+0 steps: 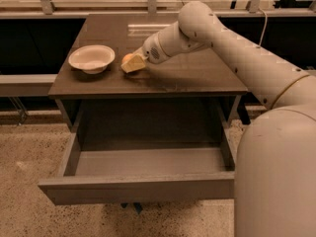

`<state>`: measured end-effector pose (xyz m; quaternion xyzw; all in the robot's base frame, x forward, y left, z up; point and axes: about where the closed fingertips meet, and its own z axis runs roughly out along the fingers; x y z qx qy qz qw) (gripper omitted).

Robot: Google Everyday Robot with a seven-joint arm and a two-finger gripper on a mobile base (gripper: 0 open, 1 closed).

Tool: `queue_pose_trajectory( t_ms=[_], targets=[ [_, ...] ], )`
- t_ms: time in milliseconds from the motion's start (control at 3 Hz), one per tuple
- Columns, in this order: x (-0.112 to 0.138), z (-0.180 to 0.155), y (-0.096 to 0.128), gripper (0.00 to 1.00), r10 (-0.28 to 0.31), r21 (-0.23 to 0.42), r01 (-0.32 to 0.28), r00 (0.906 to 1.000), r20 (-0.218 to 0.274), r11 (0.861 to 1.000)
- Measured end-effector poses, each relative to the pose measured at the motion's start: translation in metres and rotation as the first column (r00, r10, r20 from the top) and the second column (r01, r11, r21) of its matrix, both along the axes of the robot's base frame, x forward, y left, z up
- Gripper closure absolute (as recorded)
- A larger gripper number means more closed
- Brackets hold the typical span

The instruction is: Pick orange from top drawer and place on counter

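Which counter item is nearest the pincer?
The orange: it sits right at the pincer on the counter; the white bowl stands apart.

Smooth cream-white robot arm
Rounded tubular segments, a bulky shell at lower right, and a yellowish gripper left of upper centre.

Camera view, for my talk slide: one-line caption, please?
Gripper at the small round orange on the glossy dark counter, beside a white bowl; wide grey top drawer open.
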<state>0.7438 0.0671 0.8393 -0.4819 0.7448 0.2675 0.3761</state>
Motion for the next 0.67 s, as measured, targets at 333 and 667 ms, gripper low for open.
queue_pose_trajectory(
  t_ms=[333, 667],
  targets=[
    [-0.0005, -0.0021, 0.0029, 0.06, 0.004, 0.0, -0.004, 1.0, -0.003, 1.0],
    [-0.0013, -0.0013, 0.0058, 0.0, 0.026, 0.009, -0.026, 0.9997, -0.001, 1.0]
  ],
)
